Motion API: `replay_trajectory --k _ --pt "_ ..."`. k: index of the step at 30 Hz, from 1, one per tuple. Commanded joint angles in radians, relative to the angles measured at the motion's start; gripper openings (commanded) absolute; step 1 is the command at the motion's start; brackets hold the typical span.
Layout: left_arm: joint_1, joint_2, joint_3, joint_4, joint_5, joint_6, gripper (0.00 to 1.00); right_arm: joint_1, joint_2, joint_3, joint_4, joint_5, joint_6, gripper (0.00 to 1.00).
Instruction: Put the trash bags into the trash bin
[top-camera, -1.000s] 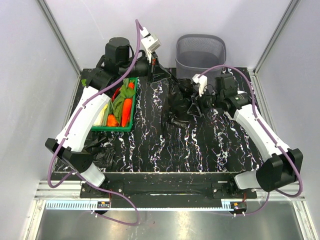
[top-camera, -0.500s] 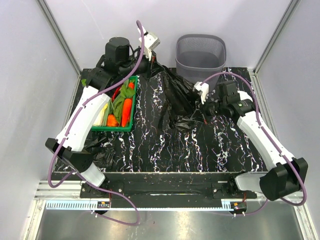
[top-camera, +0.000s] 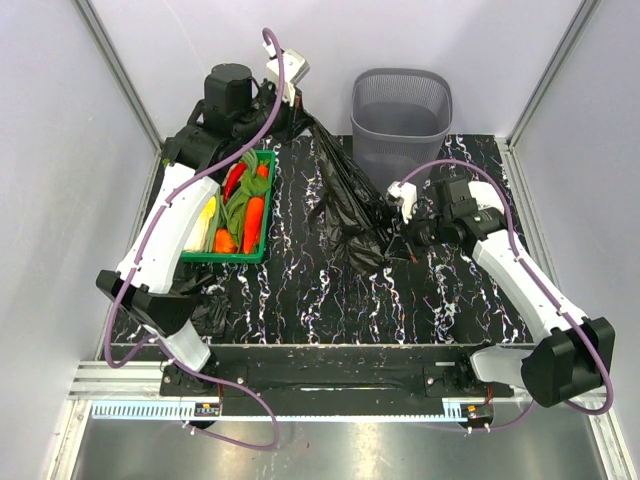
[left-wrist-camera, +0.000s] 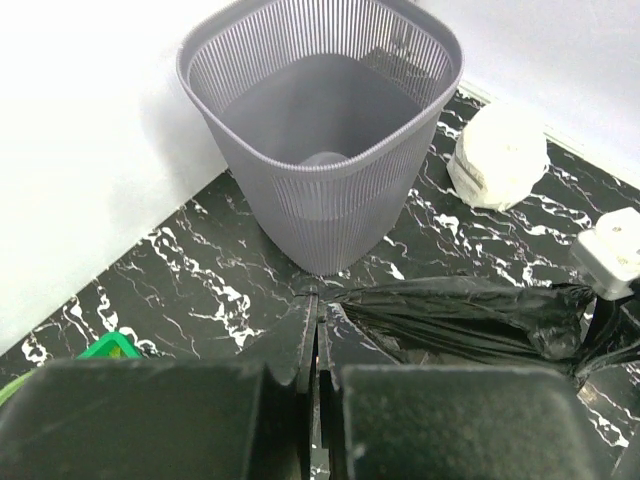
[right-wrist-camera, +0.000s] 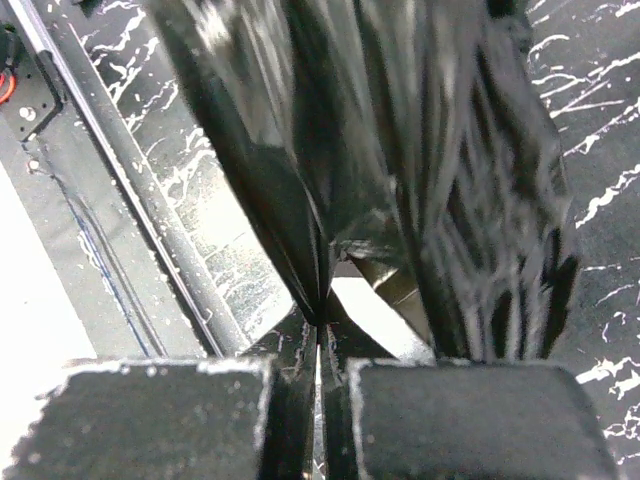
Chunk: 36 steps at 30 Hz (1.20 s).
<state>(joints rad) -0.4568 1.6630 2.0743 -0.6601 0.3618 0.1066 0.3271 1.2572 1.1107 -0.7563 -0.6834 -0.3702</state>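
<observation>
Left end effector (top-camera: 303, 118) at 11 o'clock and right end effector (top-camera: 400, 238) at 3 both pinch the bag (top-camera: 345, 195) tight. It's stretched between them. Bin (top-camera: 402, 145) sits at 1 o'clock on the desk (top-camera: 300, 300).

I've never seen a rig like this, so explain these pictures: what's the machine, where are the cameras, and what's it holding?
Two white robot arms are bolted to a black marbled table. One picture looks down from above; the other two come from cameras on the wrists. The left gripper and right gripper are both shut on one thin glossy black plastic bag, stretched between them. Behind it stands a tall grey mesh plastic bin. A green plastic crate holds vegetables, and another crumpled black bag lies near the left arm's base.
</observation>
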Motion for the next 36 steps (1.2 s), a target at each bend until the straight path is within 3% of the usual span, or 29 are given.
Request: replay_trajectory --k 1,5,6,8,11,16,18,23,26,36 --pt "0.013 0.014 0.095 0.022 -0.055 0.024 0.00 0.004 -0.016 -0.025 0.006 0.067 -0.009 0.00" --pt "0.017 0.015 0.092 0.016 -0.015 0.015 0.00 0.006 -0.019 -0.025 0.017 0.134 0.007 0.01" --pt "0.017 0.014 0.087 0.014 0.009 0.005 0.00 0.006 -0.016 -0.019 0.017 0.137 0.010 0.10" --pt "0.017 0.006 0.064 0.013 0.066 -0.019 0.00 0.006 -0.018 -0.002 0.015 0.127 0.016 0.18" --pt "0.015 0.003 0.049 0.013 0.121 -0.044 0.00 0.006 -0.005 0.032 -0.001 0.099 0.007 0.38" --pt "0.007 -0.012 0.015 0.013 0.166 -0.042 0.00 0.004 0.008 0.118 -0.054 0.110 0.005 0.76" --pt "-0.002 -0.019 0.000 0.010 0.166 -0.035 0.00 0.006 -0.008 0.152 -0.049 0.104 0.008 0.80" --pt "-0.026 -0.017 -0.020 0.004 0.187 -0.051 0.00 0.007 0.007 0.254 -0.041 0.045 0.040 0.83" --pt "-0.046 -0.016 -0.029 0.014 0.204 -0.080 0.00 0.026 0.054 0.285 -0.006 -0.016 0.083 0.81" --pt "-0.091 -0.005 -0.043 0.017 0.181 -0.104 0.00 0.087 0.143 0.259 0.239 -0.016 0.191 0.71"
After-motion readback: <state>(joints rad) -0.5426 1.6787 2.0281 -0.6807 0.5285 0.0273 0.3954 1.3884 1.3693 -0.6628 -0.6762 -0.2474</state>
